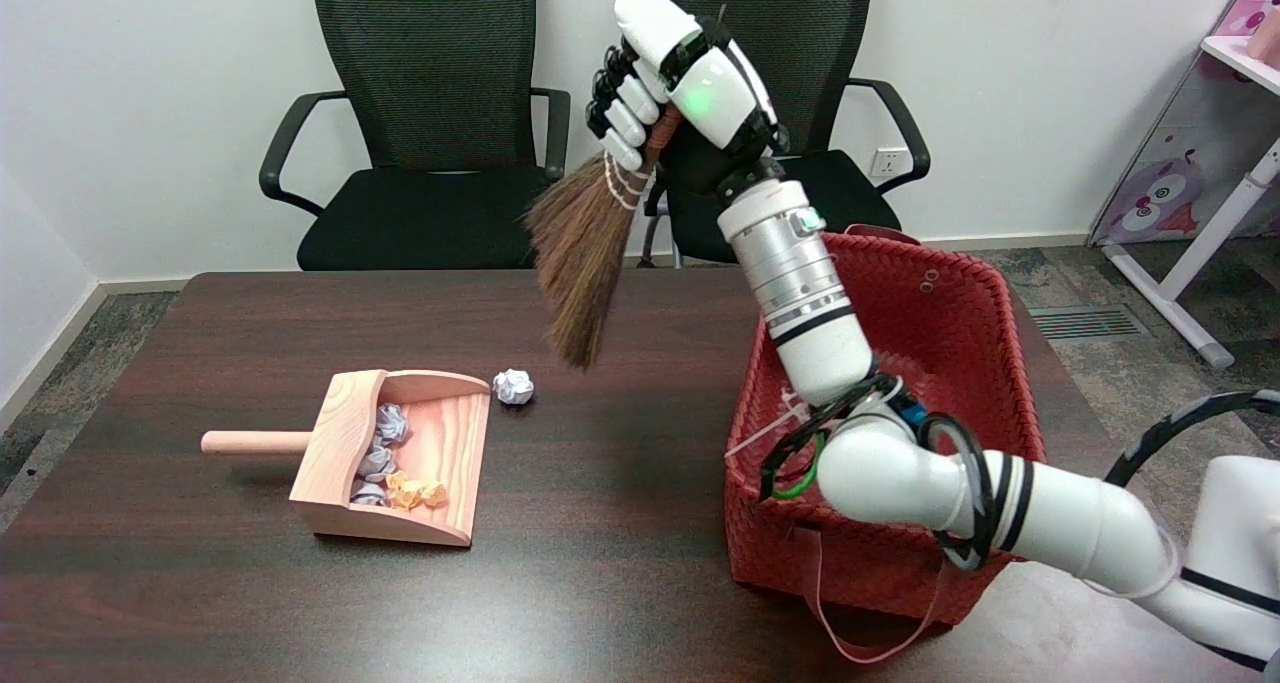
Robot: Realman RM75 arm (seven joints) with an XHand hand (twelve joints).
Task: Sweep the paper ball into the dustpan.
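Note:
A white paper ball (514,386) lies on the dark table just right of the far corner of the wooden dustpan (440,518). Inside the dustpan sit several crumpled balls, pale purple and orange. Its round handle points left. My right hand (690,103) grips the handle of a small brown straw broom (580,253), held high above the table's far side. The bristles hang down and left, their tip in the air up and to the right of the white ball, touching nothing.
A red woven basket (960,313) stands on the table's right side, with my right forearm crossing in front of it. Two black office chairs (420,113) stand behind the table. A white shelf leg is at the far right.

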